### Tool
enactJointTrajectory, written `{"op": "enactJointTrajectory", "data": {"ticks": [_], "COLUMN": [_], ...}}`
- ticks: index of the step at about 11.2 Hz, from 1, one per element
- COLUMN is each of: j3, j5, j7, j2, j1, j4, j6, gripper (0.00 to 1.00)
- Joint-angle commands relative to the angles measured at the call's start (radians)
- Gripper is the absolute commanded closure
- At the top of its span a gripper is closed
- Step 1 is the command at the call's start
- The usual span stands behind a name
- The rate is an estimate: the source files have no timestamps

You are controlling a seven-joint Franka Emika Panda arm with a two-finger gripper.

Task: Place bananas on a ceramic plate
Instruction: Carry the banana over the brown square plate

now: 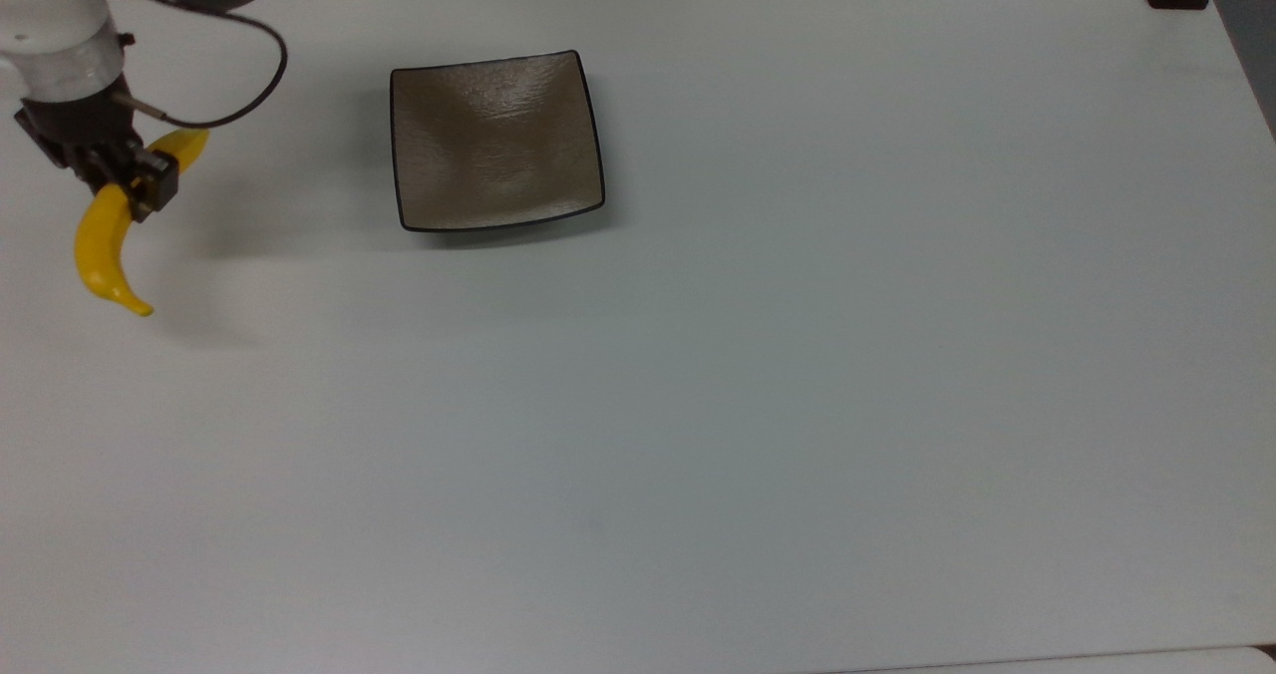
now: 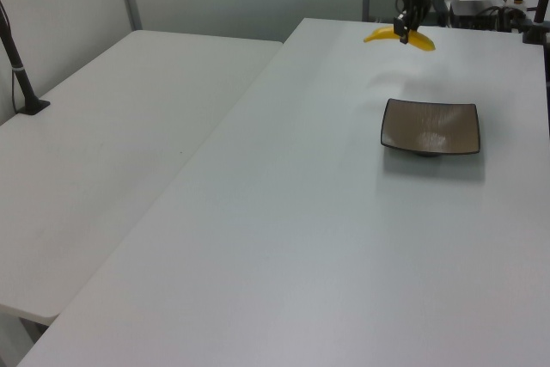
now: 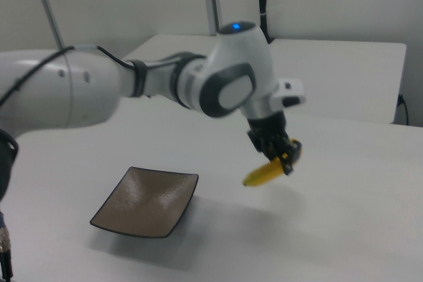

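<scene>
Now your gripper (image 1: pixel 128 187) is pinching the banana (image 1: pixel 104 250) near its middle, high at the top view's upper left, with the fruit hanging clear of the white table (image 1: pixel 797 355). You have the pick done; carrying and setting down remain. The ceramic plate (image 1: pixel 496 141) sits bare toward the top view's upper middle. Between banana and plate the tabletop is open, though you're close to the table's edge.

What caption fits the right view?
Tool holds the banana aloft beside the empty brown plate on the white table.
</scene>
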Motion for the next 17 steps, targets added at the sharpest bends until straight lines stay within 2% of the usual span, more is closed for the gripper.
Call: {"op": "enactJointTrajectory", "data": {"ticks": [1,4,8,10,12,15,17], "j3": [-0.006,0.0,0.0,0.002,0.043,0.054,0.062], "j5": [0.028,0.092,0.094,0.095,0.101,0.115,0.134], "j7": [-0.034,-0.144,-0.163,-0.167,-0.234,-0.355,-0.382], "j2": [-0.14,-0.253,-0.379,-0.421,-0.432,-0.436,-0.435], "j1": [0.087,0.143,0.281,0.325,0.331,0.328,0.319], "j4": [-0.03,-0.033,-0.101,-0.141,-0.162,-0.219,-0.279], "j6": [-0.15,-0.314,-0.393,-0.439,-0.451,-0.444,-0.424], "gripper": [1.0,1.0,1.0,1.0,1.0,1.0,1.0]}}
